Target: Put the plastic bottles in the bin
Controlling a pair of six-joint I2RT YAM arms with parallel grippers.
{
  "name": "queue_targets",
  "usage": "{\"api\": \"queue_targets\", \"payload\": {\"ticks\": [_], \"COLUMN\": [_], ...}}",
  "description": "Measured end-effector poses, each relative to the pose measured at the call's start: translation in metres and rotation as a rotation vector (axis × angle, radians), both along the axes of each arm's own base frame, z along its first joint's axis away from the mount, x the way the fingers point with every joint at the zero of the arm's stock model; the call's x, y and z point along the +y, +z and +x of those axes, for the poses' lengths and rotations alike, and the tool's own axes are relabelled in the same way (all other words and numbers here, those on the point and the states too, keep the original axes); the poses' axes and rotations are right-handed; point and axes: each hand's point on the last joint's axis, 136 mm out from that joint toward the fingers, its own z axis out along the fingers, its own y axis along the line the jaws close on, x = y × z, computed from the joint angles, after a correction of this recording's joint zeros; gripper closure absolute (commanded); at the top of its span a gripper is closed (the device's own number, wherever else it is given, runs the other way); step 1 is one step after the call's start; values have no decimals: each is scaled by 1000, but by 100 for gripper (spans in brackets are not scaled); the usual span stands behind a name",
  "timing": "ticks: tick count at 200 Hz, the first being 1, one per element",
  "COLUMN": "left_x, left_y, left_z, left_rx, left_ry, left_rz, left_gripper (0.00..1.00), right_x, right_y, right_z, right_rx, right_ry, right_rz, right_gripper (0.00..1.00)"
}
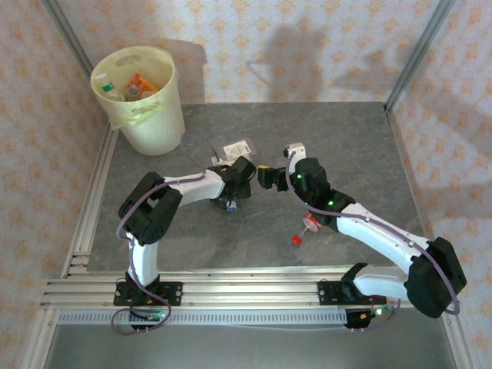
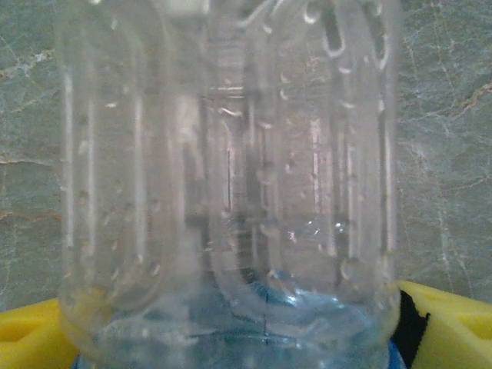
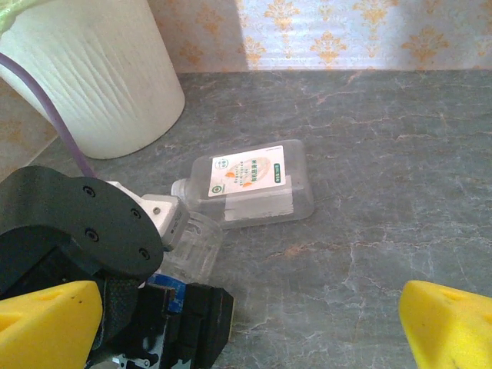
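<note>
My left gripper (image 1: 233, 192) (image 2: 231, 338) is closing on a clear ribbed bottle (image 2: 231, 177) with a blue band (image 3: 188, 247), low over the middle of the table. Its yellow fingers (image 2: 450, 330) are on both sides of the bottle. A flat clear bottle with a white and orange label (image 3: 250, 184) (image 1: 237, 147) lies just beyond it. My right gripper (image 1: 267, 177) (image 3: 250, 327) hangs open just right of the left gripper, holding nothing. The cream bin (image 1: 146, 115) (image 3: 92, 84) stands at the far left corner with several bottles (image 1: 134, 86) inside.
A small red-capped bottle (image 1: 310, 223) lies partly under my right arm, with a loose red piece (image 1: 296, 240) beside it. A metal rail (image 1: 231, 292) runs along the near edge, and patterned walls close the back and sides.
</note>
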Motion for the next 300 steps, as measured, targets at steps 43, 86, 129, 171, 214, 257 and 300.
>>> {"api": "queue_targets", "payload": {"ticks": [43,86,129,171,214,257,300], "left_x": [2,-4,-7,1,-4,4,23], "left_y": [0,5,6,21,95,169,192], "left_z": [-1,-1,-6,-8,-6,-7,-11], "left_rx": [2,-3,9,-12,-178,-363,-435], "left_ry": [-5,-12,-25,-20,-60,-55,-13], "left_rz": [14,-19,-20,7,-61,-130,-138], "left_gripper": [34,42,47,59,59,60,60], "right_x": [0,0,0,0,1,2,-6], "right_y": [0,0,0,0,-3,-7,2], "right_z": [0,0,0,0,1,2,6], "right_rx": [0,0,0,1,8,24,7], "right_ry": [0,0,0,0,-2,-8,-64], "right_rz": [0,0,0,1,1,8,40], "right_gripper": [1,1,1,1,1,1,1]}}
